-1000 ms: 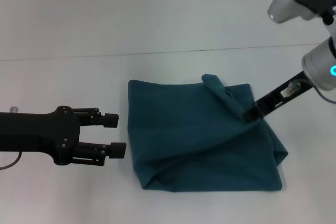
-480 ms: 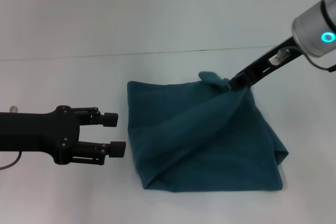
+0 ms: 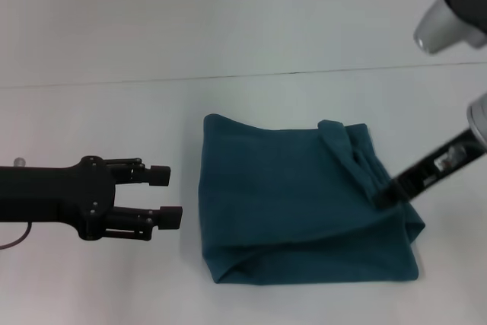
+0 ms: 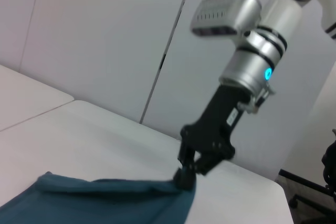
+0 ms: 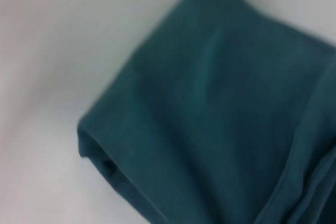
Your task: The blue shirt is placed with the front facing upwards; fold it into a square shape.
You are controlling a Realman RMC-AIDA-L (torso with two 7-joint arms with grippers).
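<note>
From my seat, nearest the body, the left end effector (image 3: 169, 196) hung over the bare white worktop (image 3: 91, 279) just beside the left edge of the blue shirt (image 3: 297, 203), fingers apart and holding nothing. The shirt lay centre-right on the worktop as a folded, roughly squarish bundle, dark teal, its front edge doubled over, with a loose ridge of cloth standing up near the far right corner. On the shirt's right side the right end effector (image 3: 383, 197) was pinched shut on a fold of fabric at that edge. My worry was that pinch: I judged that pulling further to the right would drag the whole bundle across the slick worktop and skew the square, while letting go carelessly could leave the bunched ridge uneven. No lettering or collar showed on the upper face.
</note>
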